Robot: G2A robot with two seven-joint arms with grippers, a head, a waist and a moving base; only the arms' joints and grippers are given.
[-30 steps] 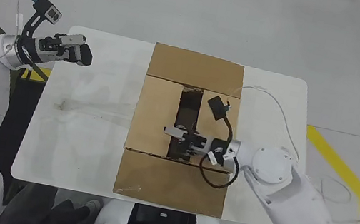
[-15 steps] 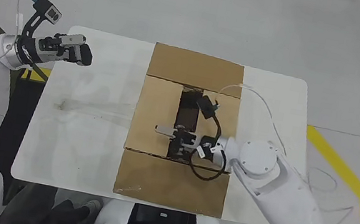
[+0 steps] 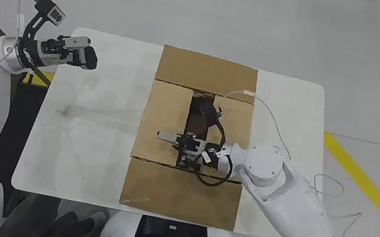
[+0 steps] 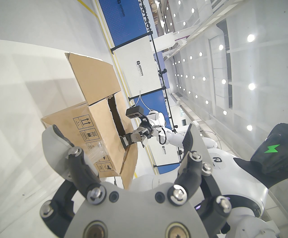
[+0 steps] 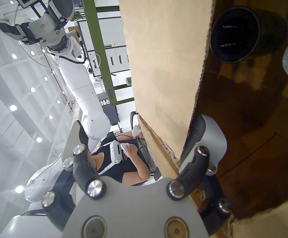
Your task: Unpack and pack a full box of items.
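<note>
A cardboard box (image 3: 206,71) stands in the middle of the white table (image 3: 85,146), its top flaps parted by a narrow dark gap. My right gripper (image 3: 180,141) is at that gap, open. In the right wrist view the gripper (image 5: 139,124) straddles the edge of one flap (image 5: 166,67), with one finger (image 5: 202,128) inside the box and the other outside. A black cylinder (image 5: 236,33) lies inside the box. My left gripper (image 3: 83,54) hangs open and empty over the table's far left corner. Its wrist view shows its gripper (image 4: 123,135), the box (image 4: 94,117) and the right gripper (image 4: 130,138) farther off.
A thin white cable (image 3: 282,119) loops from the right wrist over the box's right side. Bare table (image 3: 89,124) lies between the left arm and the box. A yellow floor line (image 3: 363,180) runs to the right of the table.
My right gripper has moved left across the gap to the left flap's edge, its wrist following. The left arm has not moved.
</note>
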